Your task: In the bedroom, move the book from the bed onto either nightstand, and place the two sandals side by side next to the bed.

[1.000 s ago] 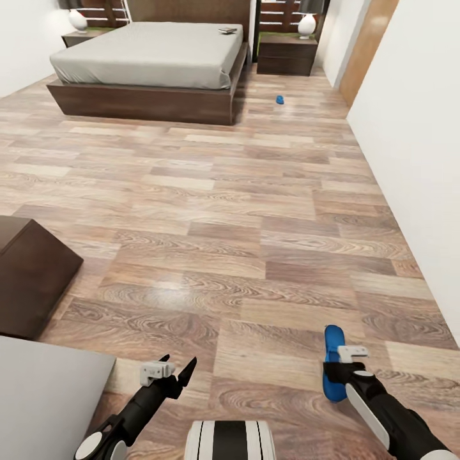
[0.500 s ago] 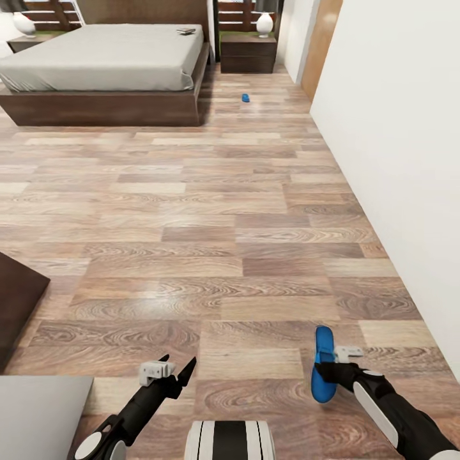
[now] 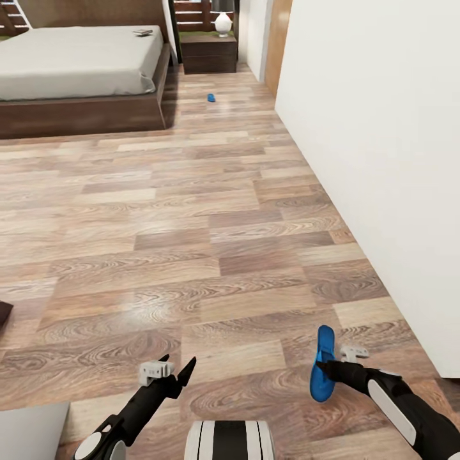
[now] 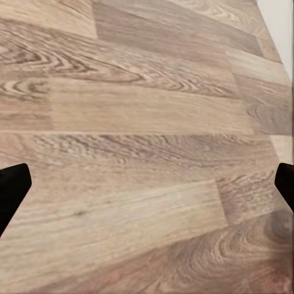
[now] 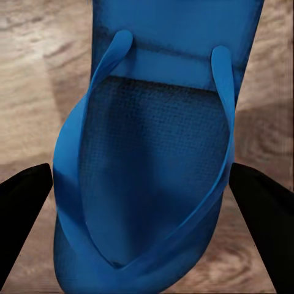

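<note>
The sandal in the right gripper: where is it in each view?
Head view: sandal low right, at the right gripper.
Right wrist view: sandal central, between the fingertips.
Left wrist view: not in it.
Shared landmark: wood-plank floor.

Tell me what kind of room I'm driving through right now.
Most likely a bedroom: a low dark-wood platform bed with a grey mattress stands ahead, a dark brown nightstand carrying a white lamp beside it, on wood-plank flooring.
</note>
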Robot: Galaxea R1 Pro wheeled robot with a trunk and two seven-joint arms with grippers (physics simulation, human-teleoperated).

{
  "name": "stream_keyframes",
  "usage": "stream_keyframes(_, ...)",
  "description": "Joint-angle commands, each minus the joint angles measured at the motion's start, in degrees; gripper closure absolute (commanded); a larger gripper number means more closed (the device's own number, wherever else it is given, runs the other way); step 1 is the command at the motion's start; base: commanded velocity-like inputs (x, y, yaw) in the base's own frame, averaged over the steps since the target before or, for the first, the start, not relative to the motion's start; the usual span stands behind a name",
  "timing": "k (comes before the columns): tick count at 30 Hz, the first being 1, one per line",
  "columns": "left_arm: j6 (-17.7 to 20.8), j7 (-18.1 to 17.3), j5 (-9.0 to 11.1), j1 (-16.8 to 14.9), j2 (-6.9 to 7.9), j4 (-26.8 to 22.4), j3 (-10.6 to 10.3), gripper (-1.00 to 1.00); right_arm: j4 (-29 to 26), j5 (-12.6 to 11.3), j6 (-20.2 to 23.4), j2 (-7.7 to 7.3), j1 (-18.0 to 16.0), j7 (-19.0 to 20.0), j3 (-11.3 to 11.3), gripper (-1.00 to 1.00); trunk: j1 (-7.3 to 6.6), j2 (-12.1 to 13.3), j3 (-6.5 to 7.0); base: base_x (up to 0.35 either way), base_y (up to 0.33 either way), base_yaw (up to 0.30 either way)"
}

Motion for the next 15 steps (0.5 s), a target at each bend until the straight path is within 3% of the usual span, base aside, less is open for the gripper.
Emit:
stream_keyframes(1, 0.58, -0.38, 0.61, -0.01, -0.04, -0.02, 0.17, -1.00, -0.01, -0.30, 0.17, -0.09, -0.05, 0.06, 0.15, 1.00, -0.01, -0.02, -0.04, 0.000, 0.000, -0.287)
stream_keyframes(8, 1.23, -0.38, 0.58, -0.01, 0.14, 0.01, 0.42, -1.00, 0.01, -0.29, 0.05, -0.09, -0.11, 0.04, 0.19, 1.00, -0.01, -0.02, -0.04, 0.000, 0.000, -0.259)
stream_keyframes(15, 5.10, -0.06, 0.17, -0.10, 0.23, -0.04, 0.58, -1.00, 0.05, -0.01, -0.32, 0.34, -0.12, -0.20, 0.25, 1.00, -0.01, -0.02, -0.04, 0.000, 0.000, -0.061)
